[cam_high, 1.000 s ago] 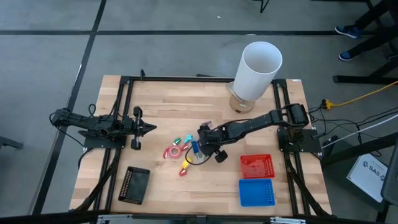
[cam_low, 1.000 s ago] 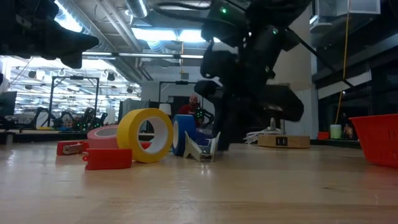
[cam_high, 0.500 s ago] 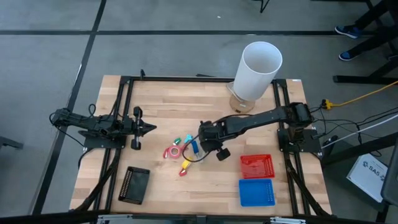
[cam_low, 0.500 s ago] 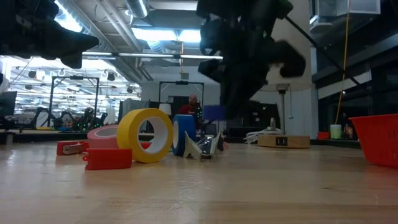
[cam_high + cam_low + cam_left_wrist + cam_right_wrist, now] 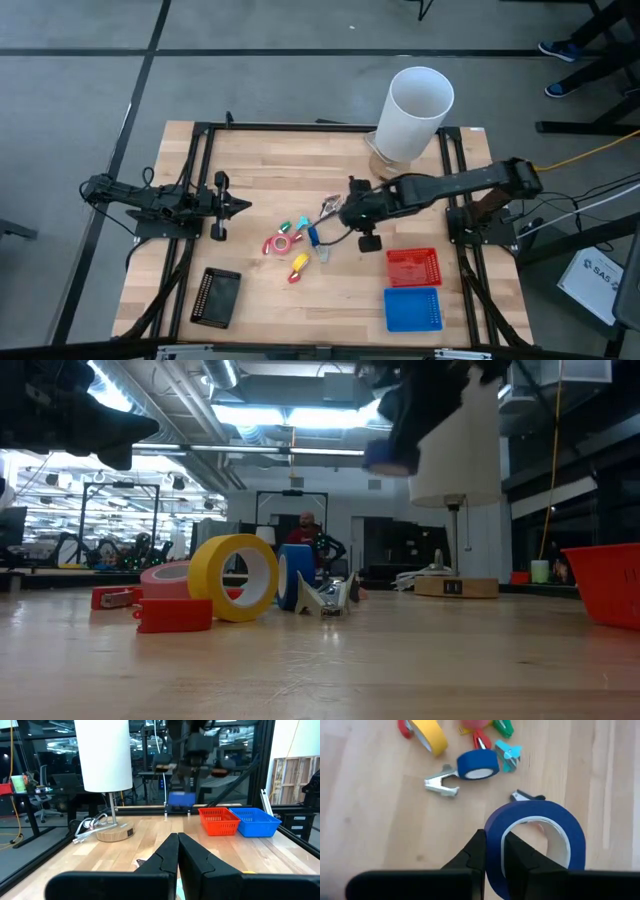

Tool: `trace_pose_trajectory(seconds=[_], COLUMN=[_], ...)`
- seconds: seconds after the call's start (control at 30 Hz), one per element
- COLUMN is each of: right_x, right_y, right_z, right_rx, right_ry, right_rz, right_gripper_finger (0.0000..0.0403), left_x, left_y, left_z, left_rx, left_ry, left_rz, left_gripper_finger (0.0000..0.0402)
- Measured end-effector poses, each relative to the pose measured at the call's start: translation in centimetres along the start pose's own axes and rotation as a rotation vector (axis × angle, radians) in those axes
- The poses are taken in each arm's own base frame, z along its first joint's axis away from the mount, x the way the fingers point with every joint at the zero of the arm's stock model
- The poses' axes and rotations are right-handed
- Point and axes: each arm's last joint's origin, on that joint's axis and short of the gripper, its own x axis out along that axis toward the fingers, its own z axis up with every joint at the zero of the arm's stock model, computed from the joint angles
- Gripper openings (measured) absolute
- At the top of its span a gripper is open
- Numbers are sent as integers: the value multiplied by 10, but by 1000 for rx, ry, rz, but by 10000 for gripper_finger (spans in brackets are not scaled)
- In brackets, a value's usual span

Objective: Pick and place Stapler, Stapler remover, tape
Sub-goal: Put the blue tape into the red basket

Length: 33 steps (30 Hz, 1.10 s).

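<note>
Above the counter (image 5: 260,160), off the wood: blue tape roll (image 5: 540,810), pinched on its wall by right claw (image 5: 492,837), one finger inside the ring, one outside. Seen hanging high in low view (image 5: 385,455) and, from left wrist view, in front of the baskets (image 5: 181,800). Right claw (image 5: 345,212) near counter middle, arm stretched in from right edge.

Below on the wood, a loose cluster:
- second blue roll (image 5: 477,765) on its edge, touching or just beside metal staple remover (image 5: 441,786); same pair in low view (image 5: 295,575), (image 5: 325,598).
- yellow tape roll (image 5: 235,577) upright, just beside second blue roll; pink tape roll (image 5: 165,573) behind it.
- red block-shaped piece (image 5: 175,615) in front of yellow roll; cannot tell what it is.
- teal clip (image 5: 510,754) beside second blue roll, small black clip (image 5: 526,796) near the held roll's rim.

Right of cluster: red basket (image 5: 413,266), blue basket (image 5: 413,309) next to it at the near edge. White cylinder (image 5: 415,110) on a wooden base at far right corner. Black tray-like thing (image 5: 217,296) at near left.

Left claw (image 5: 238,207) parked at left side, well apart from cluster, fingers (image 5: 167,857) pressed together.
</note>
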Motion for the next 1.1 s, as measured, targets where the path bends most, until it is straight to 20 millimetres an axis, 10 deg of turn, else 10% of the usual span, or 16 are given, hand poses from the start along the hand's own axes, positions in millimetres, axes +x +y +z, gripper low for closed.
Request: trace_pose_trajectory(seconds=[0.4, 1.1], right_x=[-71, -96], right_y=[37, 101], right_z=[-28, -68], right_rx=[271, 577], right_ry=[-63, -86], right_rz=[-125, -260], right_gripper_finger=[39, 39], left_x=[0, 0], left_y=[0, 0], left_z=[0, 0], left_rx=[-1, -2], left_ry=[-4, -4], left_rz=[0, 1], left_gripper_finger=[4, 4])
